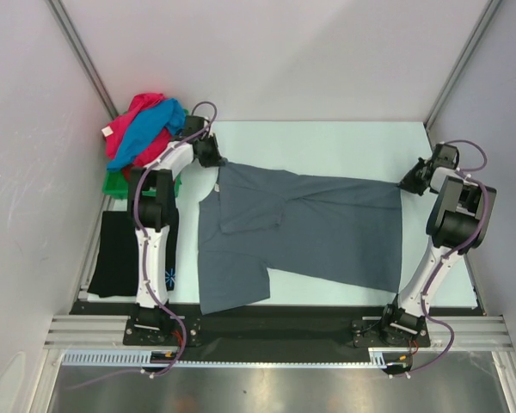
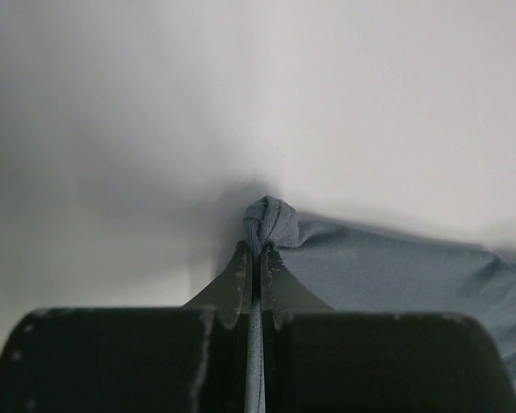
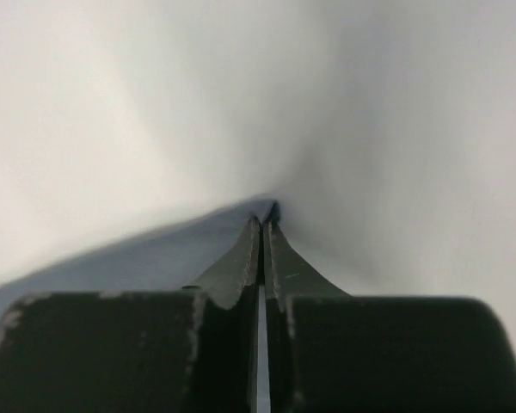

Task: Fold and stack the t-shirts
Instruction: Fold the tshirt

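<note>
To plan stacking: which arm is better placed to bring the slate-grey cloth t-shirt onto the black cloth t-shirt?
Probably left: the left gripper grips the slate-grey t-shirt nearer the black t-shirt; the right gripper holds the opposite end.

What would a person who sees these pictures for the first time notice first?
The grey shirt lies spread in the middle, and the left tool and right tool are each shut on one far corner. A heap of pink and blue shirts sits at the far left, with a black shirt nearer.

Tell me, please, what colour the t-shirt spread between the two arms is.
The t-shirt is plain slate-grey, without print; the top external view shows it best.
</note>
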Controlling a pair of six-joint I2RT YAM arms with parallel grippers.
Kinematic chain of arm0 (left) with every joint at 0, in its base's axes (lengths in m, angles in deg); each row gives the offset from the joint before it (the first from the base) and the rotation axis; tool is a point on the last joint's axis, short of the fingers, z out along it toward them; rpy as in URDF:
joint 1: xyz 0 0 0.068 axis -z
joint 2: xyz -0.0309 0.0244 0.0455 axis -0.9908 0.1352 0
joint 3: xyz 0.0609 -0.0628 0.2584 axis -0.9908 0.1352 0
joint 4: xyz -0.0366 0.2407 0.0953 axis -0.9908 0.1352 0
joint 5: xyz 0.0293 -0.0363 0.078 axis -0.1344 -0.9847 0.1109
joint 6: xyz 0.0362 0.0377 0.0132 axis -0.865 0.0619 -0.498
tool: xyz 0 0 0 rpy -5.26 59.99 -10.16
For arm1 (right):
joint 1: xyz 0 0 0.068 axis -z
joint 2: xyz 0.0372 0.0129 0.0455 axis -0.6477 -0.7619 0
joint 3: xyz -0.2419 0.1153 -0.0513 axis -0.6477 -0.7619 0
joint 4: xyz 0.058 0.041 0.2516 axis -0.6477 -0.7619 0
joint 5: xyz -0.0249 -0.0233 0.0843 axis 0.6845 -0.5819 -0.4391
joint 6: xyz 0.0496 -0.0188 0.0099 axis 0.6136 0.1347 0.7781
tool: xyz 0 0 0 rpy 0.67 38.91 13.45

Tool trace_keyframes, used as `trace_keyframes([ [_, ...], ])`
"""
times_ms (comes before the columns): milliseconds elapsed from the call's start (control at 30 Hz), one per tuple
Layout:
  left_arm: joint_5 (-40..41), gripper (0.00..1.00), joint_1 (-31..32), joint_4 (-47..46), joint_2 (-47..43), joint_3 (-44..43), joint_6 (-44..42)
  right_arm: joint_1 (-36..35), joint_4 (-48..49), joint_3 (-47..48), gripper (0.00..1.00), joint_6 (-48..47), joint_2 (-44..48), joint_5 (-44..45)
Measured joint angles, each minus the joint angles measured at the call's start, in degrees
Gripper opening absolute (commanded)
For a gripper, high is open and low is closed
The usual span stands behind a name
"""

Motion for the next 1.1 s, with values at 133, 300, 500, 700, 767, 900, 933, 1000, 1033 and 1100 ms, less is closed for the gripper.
trace_keyframes([
  [133,1.7,0.02,-0.1,-0.5,0.0,0.0,0.1,-0.5,-1.0,4.0,0.01,0.8,-2.4,1.6],
  [300,3.7,0.16,-0.2,-1.0,-0.3,0.3,0.1,-1.7,-1.3,5.2,0.31,0.7,-2.7,4.8],
  [500,6.8,0.59,-0.4,-1.1,-5.6,4.1,-0.1,-1.7,-5.0,5.4,0.54,0.4,-0.3,10.2],
  [700,9.6,0.8,-0.7,-1.7,-20.7,14.3,0.3,-1.6,-7.6,-3.3,0.67,0.9,10.3,12.4],
  [767,9.4,0.81,-0.7,-2.2,-25.7,16.8,-0.1,-1.4,-8.1,-5.6,0.75,0.4,13.4,11.8],
  [900,6.4,0.82,-0.7,-2.8,-25.8,14.2,-1.6,-1.2,-6.9,-5.7,0.79,-1.0,13.6,8.8],
  [933,5.8,0.82,-0.7,-2.9,-24.6,13.2,-1.9,-1.2,-6.7,-5.6,0.79,-1.3,13.0,7.9],
  [1000,5.6,0.83,-0.7,-2.8,-22.0,11.6,-2.6,-1.2,-6.9,-4.8,0.79,-1.7,11.3,6.6],
  [1033,5.7,0.83,-0.7,-2.8,-20.4,10.9,-2.7,-1.2,-6.8,-4.1,0.79,-1.7,10.1,6.0],
  [1100,5.7,0.82,-0.7,-2.5,-17.1,9.7,-2.9,-1.2,-6.6,-2.7,0.77,-1.7,7.7,4.9],
])
